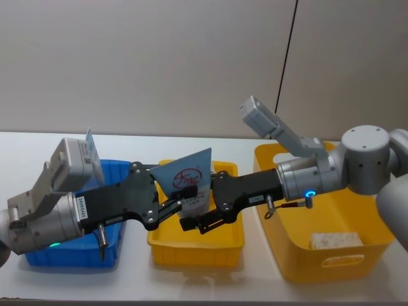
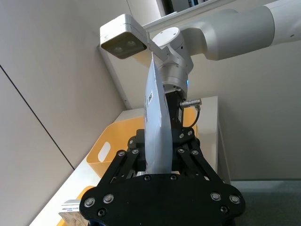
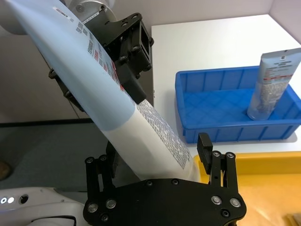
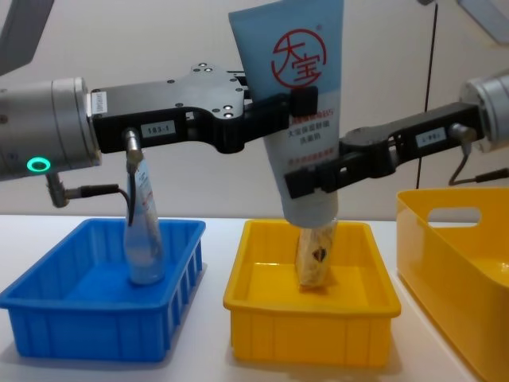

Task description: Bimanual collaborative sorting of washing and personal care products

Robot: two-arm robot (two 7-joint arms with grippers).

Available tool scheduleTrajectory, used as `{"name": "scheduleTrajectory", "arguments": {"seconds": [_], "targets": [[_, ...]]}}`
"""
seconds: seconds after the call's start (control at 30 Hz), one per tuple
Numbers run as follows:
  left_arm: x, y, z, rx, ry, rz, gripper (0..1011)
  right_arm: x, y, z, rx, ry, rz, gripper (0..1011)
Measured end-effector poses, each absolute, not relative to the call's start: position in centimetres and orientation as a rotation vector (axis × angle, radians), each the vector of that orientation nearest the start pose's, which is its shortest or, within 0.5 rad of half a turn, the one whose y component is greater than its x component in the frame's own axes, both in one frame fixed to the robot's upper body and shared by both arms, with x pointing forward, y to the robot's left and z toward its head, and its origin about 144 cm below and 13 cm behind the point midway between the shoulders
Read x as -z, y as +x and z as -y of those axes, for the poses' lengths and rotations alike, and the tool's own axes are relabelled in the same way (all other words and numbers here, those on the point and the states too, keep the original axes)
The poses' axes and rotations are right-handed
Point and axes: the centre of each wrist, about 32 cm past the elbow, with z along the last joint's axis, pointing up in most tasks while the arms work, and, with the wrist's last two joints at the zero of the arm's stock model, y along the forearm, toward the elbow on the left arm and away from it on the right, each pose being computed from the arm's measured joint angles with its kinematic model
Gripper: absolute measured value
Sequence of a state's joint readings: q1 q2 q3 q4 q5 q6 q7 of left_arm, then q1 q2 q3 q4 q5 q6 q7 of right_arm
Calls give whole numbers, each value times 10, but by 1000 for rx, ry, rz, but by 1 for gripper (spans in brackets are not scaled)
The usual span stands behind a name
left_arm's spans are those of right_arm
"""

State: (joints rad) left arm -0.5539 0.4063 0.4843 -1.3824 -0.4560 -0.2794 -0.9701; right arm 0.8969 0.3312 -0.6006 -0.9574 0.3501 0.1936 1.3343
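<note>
Left gripper (image 4: 274, 107) alone clamps the pale blue tube (image 4: 298, 95); it hangs above the yellow bin (image 4: 310, 318).

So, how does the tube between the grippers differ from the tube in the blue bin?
The held tube hangs in the air above the small yellow bin, gripped by the left gripper alone; the other tube stands in the blue bin, leaning and touched by nothing. The held tube shows a red circle logo; on the other tube none shows. Both are pale blue squeeze tubes, cap end down.
</note>
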Motion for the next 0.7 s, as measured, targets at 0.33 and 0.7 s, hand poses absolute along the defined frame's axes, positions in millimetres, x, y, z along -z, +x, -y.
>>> {"name": "scheduleTrajectory", "arguments": {"seconds": [0.33,0.7], "targets": [[-1263,576,-232,-231,-90,447,240,-1295,665,233,6,-330,-18,861],[-1263,576,-232,-231,-89,447,240,-1296,665,227,-4,-336,-8,572]]}}
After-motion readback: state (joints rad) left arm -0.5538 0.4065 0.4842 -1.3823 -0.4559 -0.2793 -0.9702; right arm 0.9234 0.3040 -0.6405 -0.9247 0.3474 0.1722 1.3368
